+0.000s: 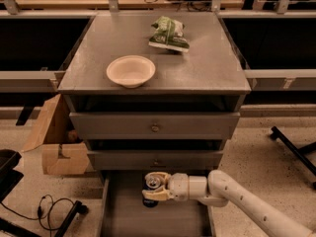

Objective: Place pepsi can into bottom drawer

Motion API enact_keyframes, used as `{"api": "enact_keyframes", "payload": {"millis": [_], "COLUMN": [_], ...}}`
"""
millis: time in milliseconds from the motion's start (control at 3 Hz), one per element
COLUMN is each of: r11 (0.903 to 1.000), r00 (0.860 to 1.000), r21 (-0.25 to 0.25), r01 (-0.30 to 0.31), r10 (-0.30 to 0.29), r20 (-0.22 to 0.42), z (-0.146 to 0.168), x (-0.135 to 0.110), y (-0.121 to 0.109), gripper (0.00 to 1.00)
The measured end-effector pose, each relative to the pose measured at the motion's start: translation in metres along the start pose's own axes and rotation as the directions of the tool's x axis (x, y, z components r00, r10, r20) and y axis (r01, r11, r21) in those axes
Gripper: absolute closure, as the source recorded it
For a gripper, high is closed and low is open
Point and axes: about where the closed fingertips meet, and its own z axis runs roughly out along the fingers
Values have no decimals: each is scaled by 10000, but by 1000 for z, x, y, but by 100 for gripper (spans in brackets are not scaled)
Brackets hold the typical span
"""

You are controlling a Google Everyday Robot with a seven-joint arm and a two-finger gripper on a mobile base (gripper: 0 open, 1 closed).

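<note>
Gripper [156, 186] low in the centre of the frame, at the end of a white arm [247, 201] coming in from the lower right. Its fingers are clenched on the pepsi can [152, 182]. Can upright, silver top showing, inside the open bottom drawer [168, 223] near its back edge; whether its base touches the floor is unclear. Top drawer [197, 126] and middle drawer [197, 159] are closed. On the cabinet top [207, 73]: cream bowl [131, 70] left of centre, green snack bag [169, 33] toward the upper middle. Cardboard box [54, 142] at the left.
</note>
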Motion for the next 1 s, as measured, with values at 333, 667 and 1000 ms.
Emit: {"api": "enact_keyframes", "payload": {"millis": [333,667,1000], "r11": [9999,9996,9980], "r00": [9999,9994,9960], "r21": [-79,67,210], "r01": [139,257,590], "r10": [-139,-255,-575], "r20": [-5,-221,-690], "z": [27,58,82], "x": [45,110,159], "y": [-17,-37,-51], "gripper": [100,100,100]}}
